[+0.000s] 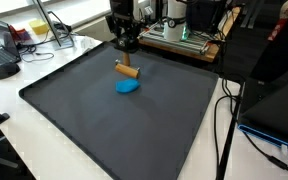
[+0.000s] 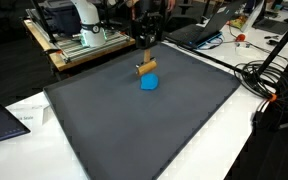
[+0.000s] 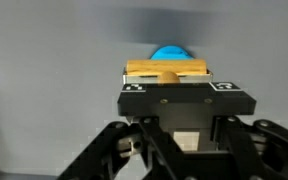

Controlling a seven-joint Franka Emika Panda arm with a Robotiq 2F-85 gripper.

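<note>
Black claw [image 3: 167, 80], angular linkage arms [image 3: 102, 150] — matte, two small black-and-white marker squares [image 3: 135, 87] at its corners

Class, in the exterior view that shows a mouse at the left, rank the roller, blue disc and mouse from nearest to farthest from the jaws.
1. Roller, right at the jaws' tips.
2. Blue disc, on the mat just beneath the roller.
3. Mouse, off the mat, far left.

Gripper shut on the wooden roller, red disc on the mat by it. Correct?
No: the disc is blue, not red; the wrist view shows it. The rest stands: the gripper is shut on the wooden roller, the disc on the mat by it.
</note>
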